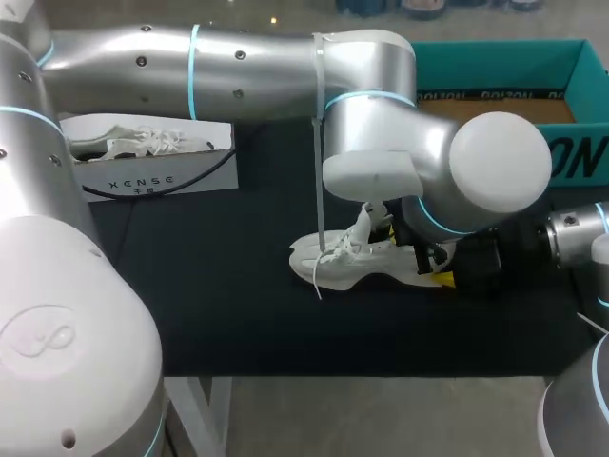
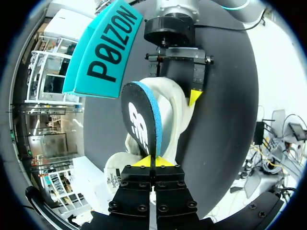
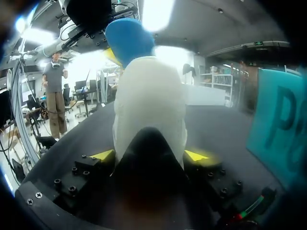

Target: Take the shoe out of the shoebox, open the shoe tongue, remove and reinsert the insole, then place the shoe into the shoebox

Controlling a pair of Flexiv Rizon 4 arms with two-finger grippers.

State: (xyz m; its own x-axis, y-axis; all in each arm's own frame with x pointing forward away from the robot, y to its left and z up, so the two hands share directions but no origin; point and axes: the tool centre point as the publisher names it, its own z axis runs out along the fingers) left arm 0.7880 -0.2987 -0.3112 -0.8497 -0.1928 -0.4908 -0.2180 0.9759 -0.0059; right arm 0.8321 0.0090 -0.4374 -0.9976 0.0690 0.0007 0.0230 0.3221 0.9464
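Insole [image 2: 144, 120]: one end pinched in closed left gripper [image 2: 153, 160], upright over shoe [image 1: 352, 262] | Shoe: on table, long axis in line with insole, heel clamped by right gripper [image 3: 149, 155]

Black lettering on teal shoebox [image 2: 103, 48]; print on white box [image 1: 157, 178].

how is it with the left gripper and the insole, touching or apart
Touching. The left wrist view shows the left gripper with both yellow tips pressed against the insole's near edge, one from each side.
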